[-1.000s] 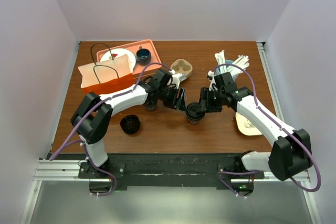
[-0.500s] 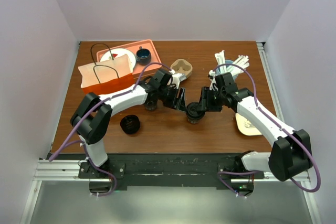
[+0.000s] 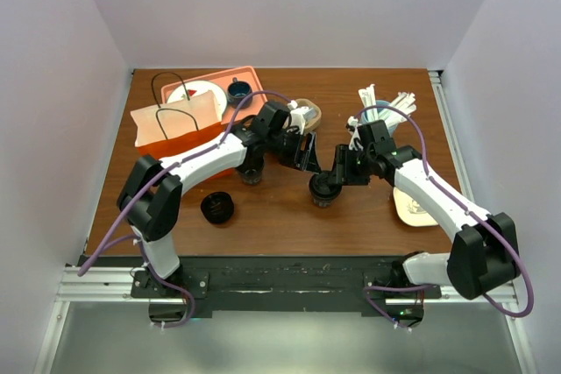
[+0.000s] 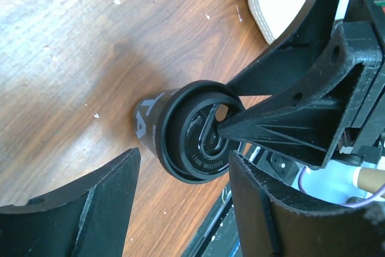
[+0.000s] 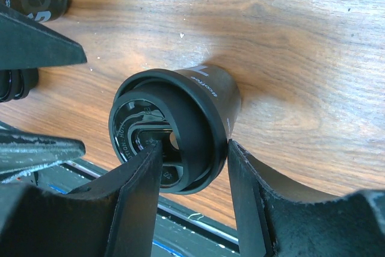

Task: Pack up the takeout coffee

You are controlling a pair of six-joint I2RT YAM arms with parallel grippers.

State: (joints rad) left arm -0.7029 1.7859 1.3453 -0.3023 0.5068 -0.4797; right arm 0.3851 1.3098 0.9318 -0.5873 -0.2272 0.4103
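Note:
The takeout coffee is a dark cup with a black sip lid, standing mid-table. In the right wrist view the takeout coffee has my right gripper shut on its lid rim. One finger rests in the lid's top recess and the other touches the rim's outer side. From above, the right gripper sits right at the lid. My left gripper hangs just beyond the cup, open. In its own view the left gripper has empty jaws and the takeout coffee lies past its fingertips.
A second dark cup stands under the left arm. A low black lid piece lies near the front left. Behind are an orange bag, an orange tray, a cardboard carrier and white cutlery.
My left gripper has drawn back from the cup toward the far side and opened a little wider. The right gripper has stayed on the lid.

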